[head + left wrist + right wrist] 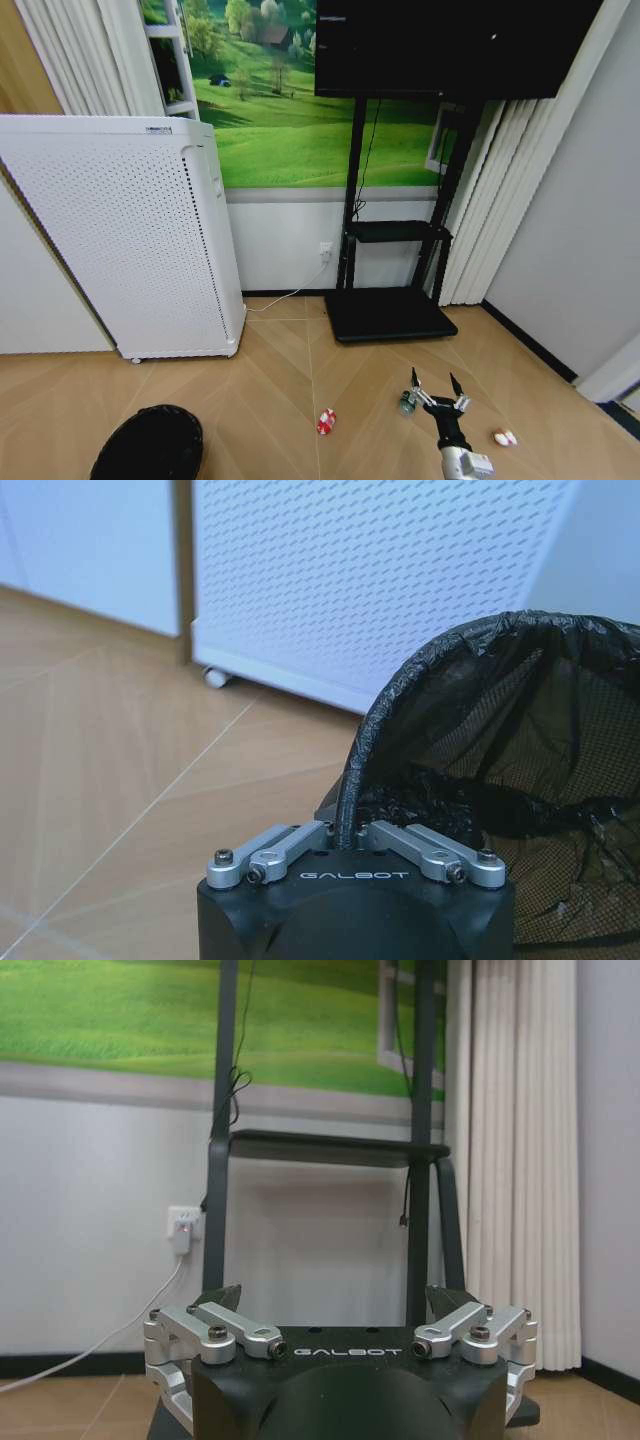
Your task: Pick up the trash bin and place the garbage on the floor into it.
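Chevron parquet floor (270, 380) is seen running to a white wall hung with a green meadow mural, with a white perforated appliance (130, 240) at the left of the frame and a black TV stand (390, 310) at centre. The trash bin (150, 445), lined with a black bag, is cut off by the lower left edge; in the left wrist view its rim (355, 770) is clamped by the left pincer (350, 845). The right pincer (434, 384) is held wide open at lower right, above the floor. Three litter pieces are scattered nearby: a red-and-white wrapper (326, 421), a greenish item (407, 402) partly hidden beside the pincer, and a white-and-pink scrap (505, 437).
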